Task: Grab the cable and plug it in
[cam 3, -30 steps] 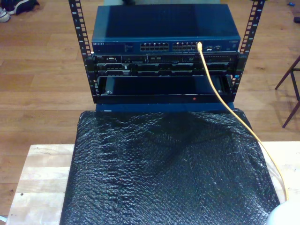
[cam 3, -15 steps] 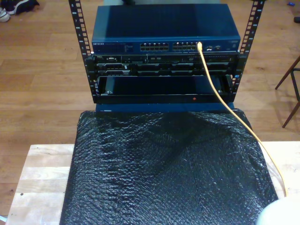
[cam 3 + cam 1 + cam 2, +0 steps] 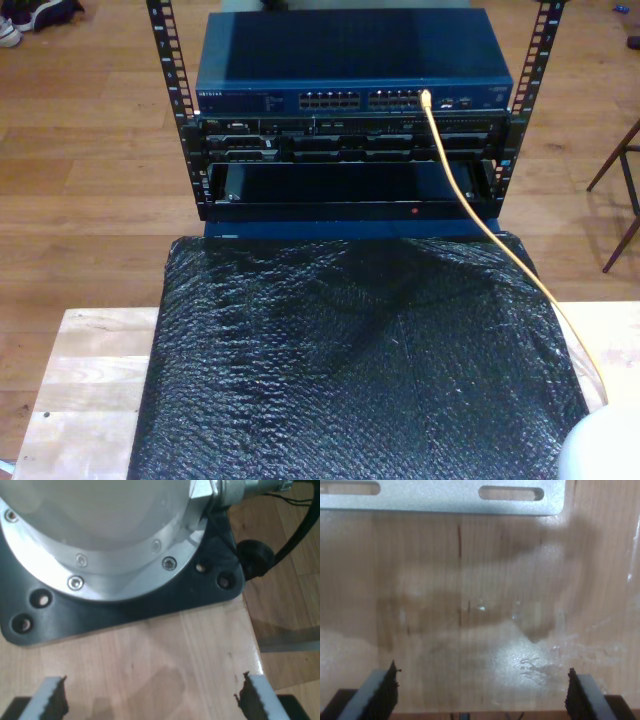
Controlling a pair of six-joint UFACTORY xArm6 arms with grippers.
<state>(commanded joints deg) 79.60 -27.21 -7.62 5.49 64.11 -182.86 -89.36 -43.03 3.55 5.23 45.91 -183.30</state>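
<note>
The orange-yellow cable (image 3: pixel 470 205) runs from a port on the front of the blue switch (image 3: pixel 350 55), down across the black mat, to the exterior view's right edge. Its upper end (image 3: pixel 425 97) sits in that port. My first gripper (image 3: pixel 152 700) is open over bare wooden tabletop, close to an arm's silver base flange (image 3: pixel 100 535). My second gripper (image 3: pixel 482 695) is also open with nothing between its fingers, over bare wood below a slotted metal bracket (image 3: pixel 445 497). A white rounded arm part (image 3: pixel 603 450) shows at the exterior view's lower right corner.
The switch sits on top of a black rack (image 3: pixel 350 170) with further units beneath it, standing beyond the table. A black bubble-wrap mat (image 3: pixel 350 370) covers most of the wooden table (image 3: pixel 90 380). A chair leg (image 3: pixel 625 190) stands at the exterior view's right edge.
The white arm part at the exterior view's lower right corner has shifted slightly. The cable, the switch and the mat have not moved.
</note>
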